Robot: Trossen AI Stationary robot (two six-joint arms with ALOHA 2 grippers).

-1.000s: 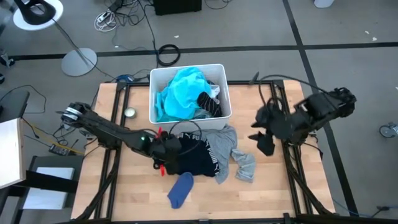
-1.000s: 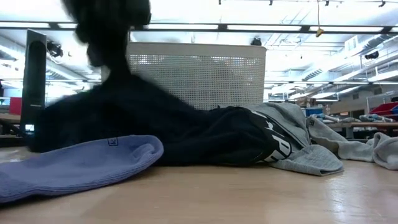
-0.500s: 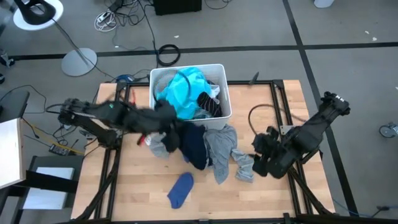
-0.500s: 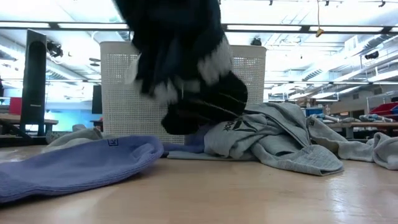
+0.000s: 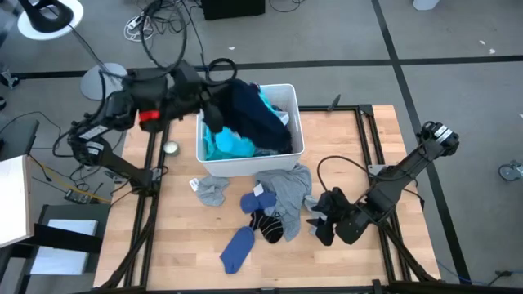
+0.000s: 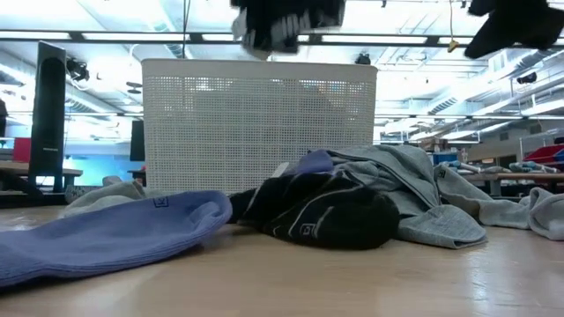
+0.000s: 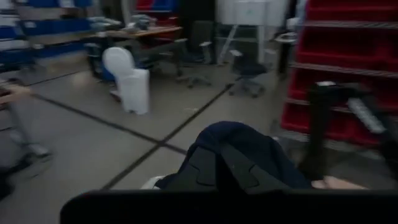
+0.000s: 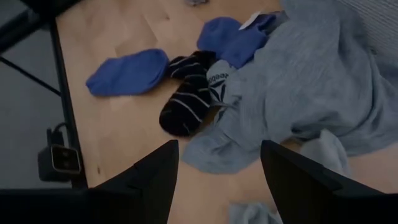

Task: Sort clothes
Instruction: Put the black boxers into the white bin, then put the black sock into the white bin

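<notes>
Hanging over the white perforated plastic bin (image 5: 290,147), the left tool (image 5: 208,102) is closed on a dark navy garment (image 5: 249,118), which drapes down into the bin on top of a turquoise tee (image 5: 229,145). In the left wrist view the same navy cloth (image 7: 239,158) bulges just ahead of that tool.

On the wooden worktop (image 5: 359,147), just in front of the bin, lies a crumpled grey top (image 5: 290,192). Touching its edge nearest the left arm are a dark striped sock (image 5: 268,224) and a small blue piece (image 5: 253,200). A larger blue sock (image 5: 237,249) lies a little farther from the bin, and a small grey item (image 5: 211,192) sits below the bin's corner on the left arm's side.

The right tool (image 5: 323,224) hovers well above the table beside the grey top, on the side away from the socks. Its fingers (image 8: 155,180) stand about half open and hold nothing, with the grey top's hem (image 8: 214,152) showing between them.
</notes>
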